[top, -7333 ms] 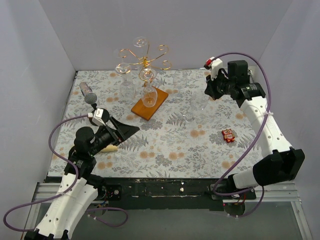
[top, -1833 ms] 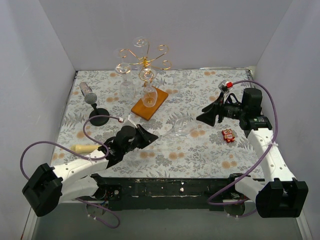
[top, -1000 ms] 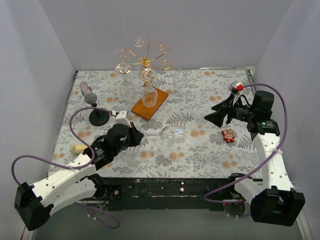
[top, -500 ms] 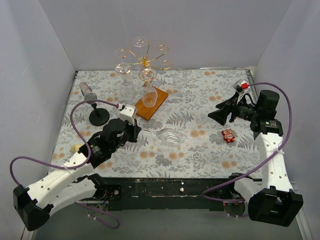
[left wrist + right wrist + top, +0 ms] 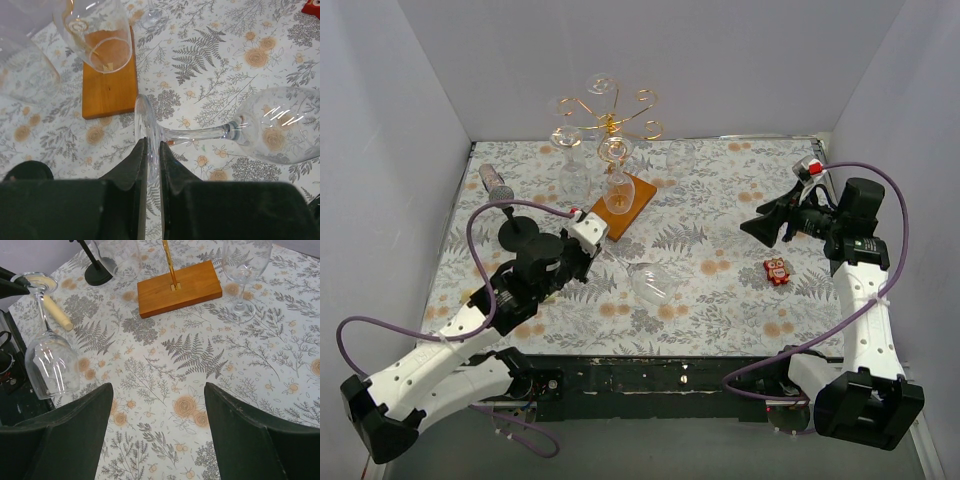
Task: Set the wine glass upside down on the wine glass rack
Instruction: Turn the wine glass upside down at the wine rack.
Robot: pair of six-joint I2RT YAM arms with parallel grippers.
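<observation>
A black microphone stand [image 5: 517,231] stands at the left on the flowered cloth [image 5: 720,310]; a small red thing [image 5: 778,271], perhaps a toy figure, lies over on the right.

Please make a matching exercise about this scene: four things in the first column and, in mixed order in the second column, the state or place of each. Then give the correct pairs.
Column 1
1. wine glass
2. right gripper
3. red toy
4. wine glass rack

Column 2
A. stands on an orange-brown wooden base
B. open, holding nothing
C. gripped at its foot by the left gripper
D. lies on the right half of the cloth

Pairs: 1-C, 2-B, 3-D, 4-A
</observation>
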